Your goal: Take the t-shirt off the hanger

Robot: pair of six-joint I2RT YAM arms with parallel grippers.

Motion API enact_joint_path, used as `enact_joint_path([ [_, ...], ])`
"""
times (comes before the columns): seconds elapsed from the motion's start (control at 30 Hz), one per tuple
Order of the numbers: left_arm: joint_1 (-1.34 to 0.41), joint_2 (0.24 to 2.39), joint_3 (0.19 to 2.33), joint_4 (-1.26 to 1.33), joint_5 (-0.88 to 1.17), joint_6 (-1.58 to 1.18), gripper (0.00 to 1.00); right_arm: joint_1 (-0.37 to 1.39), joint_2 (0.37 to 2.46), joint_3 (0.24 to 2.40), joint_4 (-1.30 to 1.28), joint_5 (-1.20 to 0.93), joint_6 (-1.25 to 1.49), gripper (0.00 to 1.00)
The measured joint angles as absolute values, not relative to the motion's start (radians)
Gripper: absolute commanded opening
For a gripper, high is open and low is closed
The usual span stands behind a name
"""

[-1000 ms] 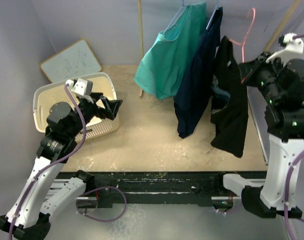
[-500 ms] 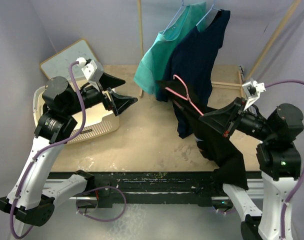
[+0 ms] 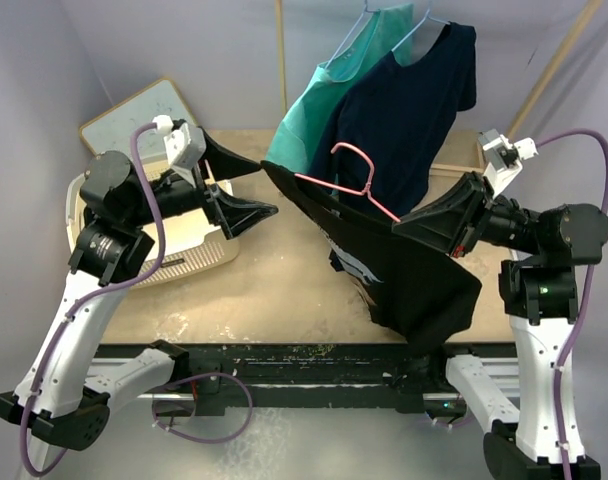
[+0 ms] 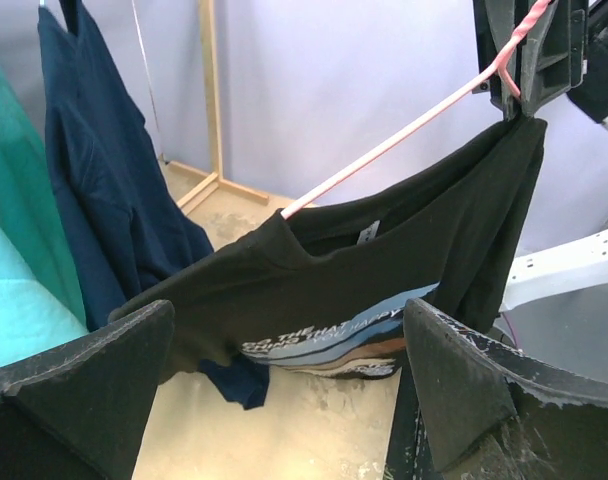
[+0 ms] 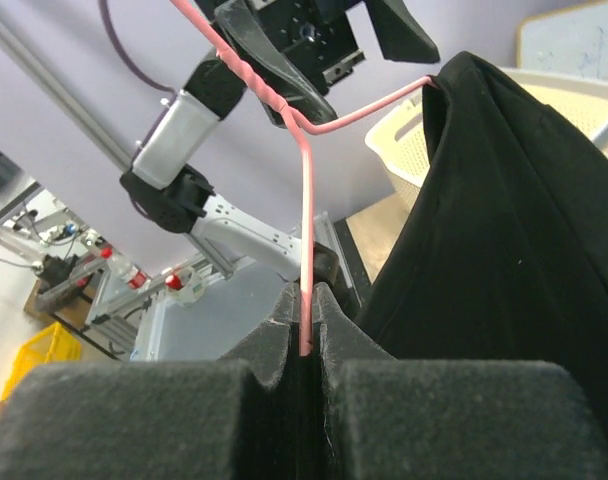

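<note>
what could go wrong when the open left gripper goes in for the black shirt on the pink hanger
1. The right gripper pinches only the thin wire of the pink hanger, so a tug on the black t-shirt may twist the hanger or pull it out.
2. The navy shirt hangs just beyond the black one, so the open left gripper might catch that instead.

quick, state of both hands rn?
Left hand: open, empty.
Right hand: closed on the hanger.
</note>
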State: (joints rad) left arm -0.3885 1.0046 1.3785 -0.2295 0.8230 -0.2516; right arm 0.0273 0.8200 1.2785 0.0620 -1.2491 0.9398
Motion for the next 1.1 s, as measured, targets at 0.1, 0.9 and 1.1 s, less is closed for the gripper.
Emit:
enact_joint_path([
  [0.1, -0.389, 1.003, 1.400, -0.221, 0.833, -0.250, 0.99, 0.027, 0.833, 1.276, 0.228, -1.271, 1.049, 0.00],
  [0.9, -0.389, 1.187, 1.490, -0.192, 1.023, -0.220, 0.86, 0.209, 1.074, 1.153, 0.609, -1.301, 1.187, 0.00],
  [1.1, -0.389, 1.181, 1.438, -0.180, 1.082, -0.219, 0.66, 0.218, 1.102, 1.153, 0.651, -1.301, 1.214, 0.00],
])
